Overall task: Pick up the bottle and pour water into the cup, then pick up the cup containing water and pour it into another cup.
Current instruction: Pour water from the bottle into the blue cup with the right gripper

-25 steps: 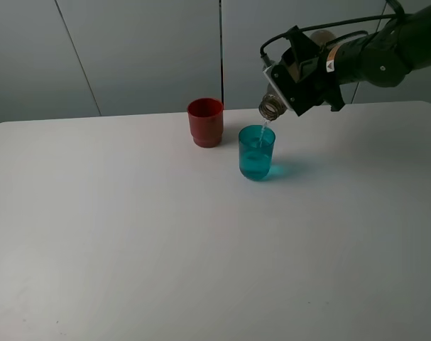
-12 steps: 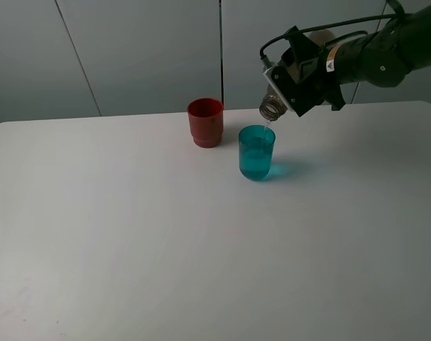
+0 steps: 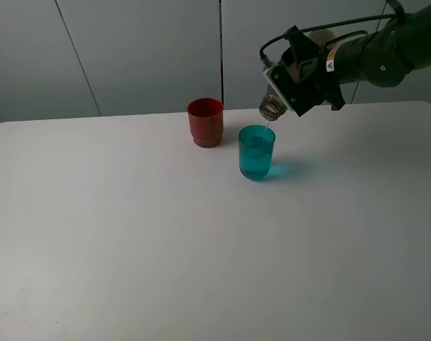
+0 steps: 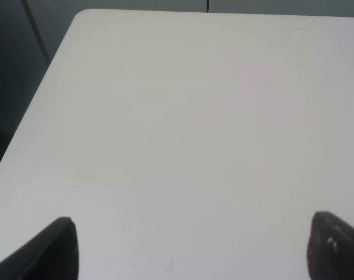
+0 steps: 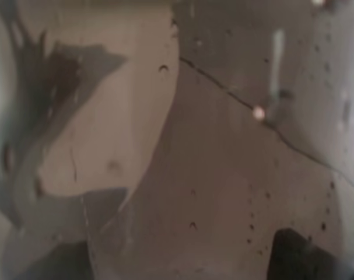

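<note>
The right fingers (image 3: 297, 78) clamped the smoky grey-brown translucent plastic bottle (image 3: 270, 106) tilted, neck just above the teal translucent tumbler (image 3: 257, 152), so its thin stream fell inside. The opaque red cup (image 3: 205, 122) stood beside. The left fingers (image 4: 60, 248) hung spread, empty.

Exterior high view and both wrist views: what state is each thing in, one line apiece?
bottle: tipped neck-down above the teal cup, capless, a thin stream leaving it.
teal cup: upright on the table, partly filled with water.
red cup: upright, untouched; contents cannot be told.
right gripper: shut on the bottle, held in the air.
left gripper: open, holding nothing.
</note>
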Robot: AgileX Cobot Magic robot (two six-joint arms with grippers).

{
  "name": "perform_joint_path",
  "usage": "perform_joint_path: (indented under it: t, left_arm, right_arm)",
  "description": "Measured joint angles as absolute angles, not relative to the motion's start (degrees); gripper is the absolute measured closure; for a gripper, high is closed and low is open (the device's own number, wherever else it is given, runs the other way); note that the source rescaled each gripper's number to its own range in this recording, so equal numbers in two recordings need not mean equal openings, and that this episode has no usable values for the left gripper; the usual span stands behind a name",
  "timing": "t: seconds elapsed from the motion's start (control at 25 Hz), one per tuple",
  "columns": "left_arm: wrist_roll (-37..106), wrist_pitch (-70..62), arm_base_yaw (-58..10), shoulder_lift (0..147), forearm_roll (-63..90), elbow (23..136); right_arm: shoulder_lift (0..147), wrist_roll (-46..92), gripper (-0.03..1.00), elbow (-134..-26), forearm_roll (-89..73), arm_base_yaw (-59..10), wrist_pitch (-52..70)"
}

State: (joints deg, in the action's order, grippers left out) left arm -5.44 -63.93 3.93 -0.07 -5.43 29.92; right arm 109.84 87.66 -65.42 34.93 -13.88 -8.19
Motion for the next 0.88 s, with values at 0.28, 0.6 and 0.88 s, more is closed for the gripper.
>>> perform_joint_path:
  t: [0.28,0.6,0.88]
  left_arm:
    - [-5.44,-63.93,3.93,-0.07,-5.43,29.92]
    - [-5.44,-63.93,3.93,-0.07,-5.43,29.92]
    - [-5.44,-63.93,3.93,-0.07,-5.43,29.92]
  right_arm:
    - [109.84,87.66,0.96,-65.42,34.93,-13.88,-8.29]
    - [109.84,87.66,0.96,-65.42,34.93,-13.88,-8.29]
    - [109.84,87.66,0.96,-65.42,34.93,-13.88,-8.29]
